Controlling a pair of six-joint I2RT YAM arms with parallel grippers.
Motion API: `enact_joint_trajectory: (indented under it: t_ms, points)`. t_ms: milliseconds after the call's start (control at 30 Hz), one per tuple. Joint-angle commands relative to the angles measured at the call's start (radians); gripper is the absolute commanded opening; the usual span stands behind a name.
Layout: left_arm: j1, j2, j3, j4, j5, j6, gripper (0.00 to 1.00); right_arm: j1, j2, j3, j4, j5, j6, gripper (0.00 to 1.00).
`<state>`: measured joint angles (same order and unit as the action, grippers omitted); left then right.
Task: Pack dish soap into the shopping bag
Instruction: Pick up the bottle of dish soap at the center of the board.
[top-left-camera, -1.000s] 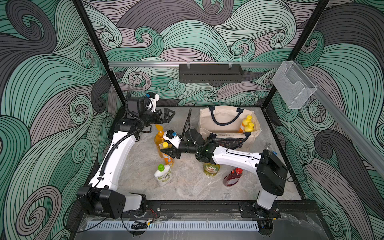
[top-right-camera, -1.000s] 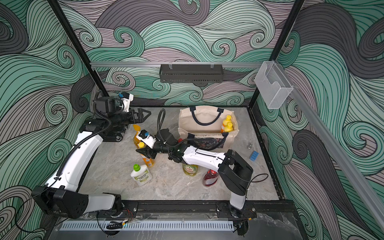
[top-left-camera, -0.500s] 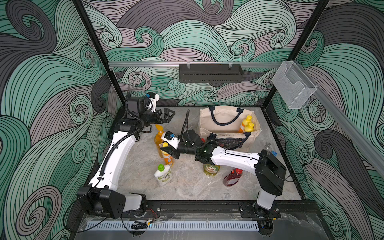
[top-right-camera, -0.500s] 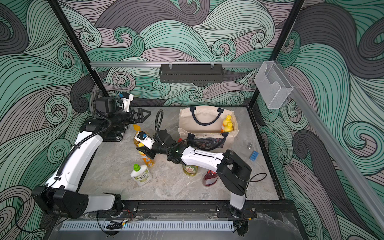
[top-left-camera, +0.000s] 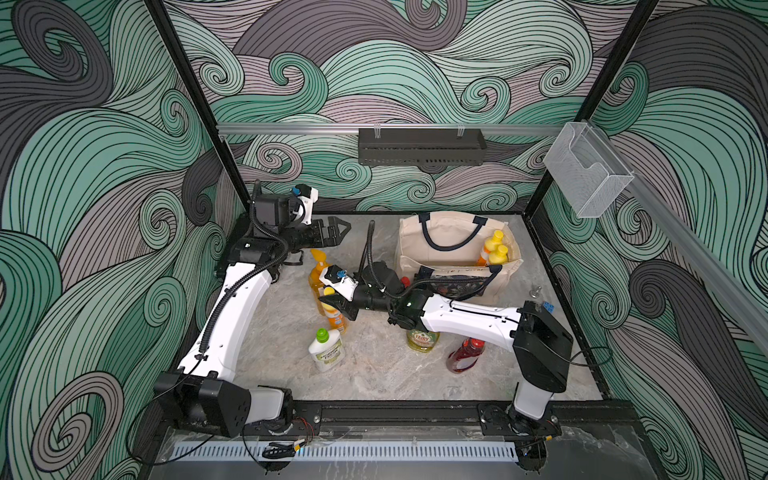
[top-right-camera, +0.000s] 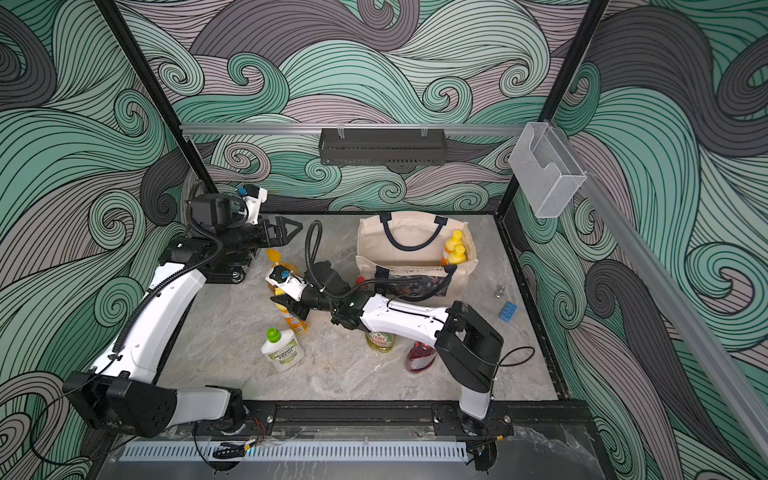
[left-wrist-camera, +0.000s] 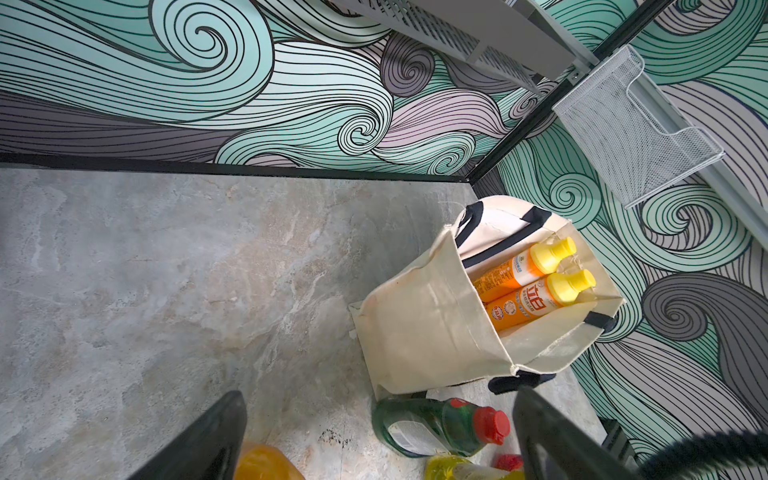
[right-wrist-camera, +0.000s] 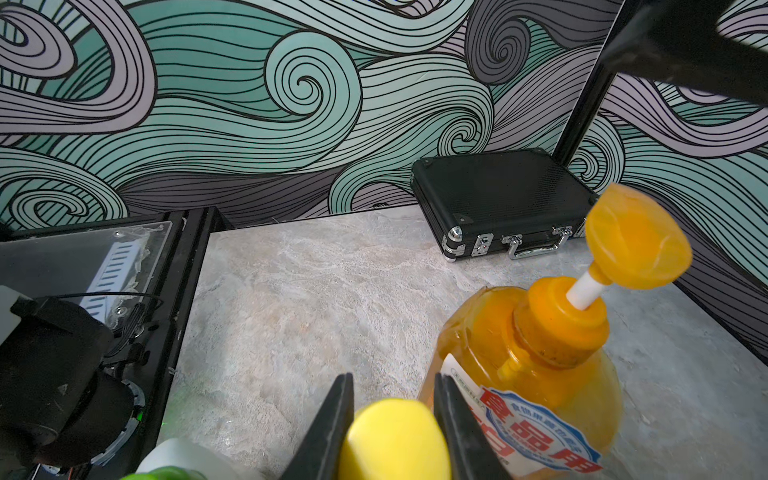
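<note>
The cream shopping bag (top-left-camera: 436, 249) (top-right-camera: 399, 253) (left-wrist-camera: 424, 332) stands open at the back right, with two yellow-capped orange dish soap bottles (top-left-camera: 492, 249) (left-wrist-camera: 532, 282) inside. My right gripper (top-left-camera: 332, 303) (top-right-camera: 286, 305) (right-wrist-camera: 394, 380) is shut on the yellow cap of a third orange bottle (top-left-camera: 336, 318) (right-wrist-camera: 395, 440), right beside the tall orange pump bottle (top-left-camera: 318, 274) (right-wrist-camera: 532, 374). On the floor stand a white green-capped bottle (top-left-camera: 326, 351), a Fairy bottle (top-left-camera: 422, 338) and a red bottle (top-left-camera: 463, 355). A dark green bottle (left-wrist-camera: 436, 424) stands by the bag. My left gripper (top-left-camera: 338, 230) (left-wrist-camera: 374, 436) hangs open and empty at the back left.
A black hard case (right-wrist-camera: 498, 199) lies in the back left corner under my left arm. A blue block (top-right-camera: 509, 311) and a small metal piece (top-left-camera: 536, 291) lie right of the bag. A wire basket (top-left-camera: 586, 174) and a black shelf (top-left-camera: 419, 145) hang on the walls.
My right gripper has slid a little left and closed its fingers onto the yellow cap of the orange bottle. The left arm has stayed still and open.
</note>
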<state>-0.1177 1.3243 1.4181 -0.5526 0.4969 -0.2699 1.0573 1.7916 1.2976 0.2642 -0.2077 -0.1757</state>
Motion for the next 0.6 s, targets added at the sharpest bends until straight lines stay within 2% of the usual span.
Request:
enact_joint_trajectory:
  t_ms: [0,567]
  points:
    - [0.012,-0.014,-0.002,0.024,0.023,-0.007,0.99,-0.001,-0.048,0.003,-0.070,0.058,-0.030,0.00]
    - [0.009,-0.004,-0.008,0.061,0.118,-0.034,0.99,-0.002,-0.217,-0.007,-0.275,0.208,-0.012,0.00]
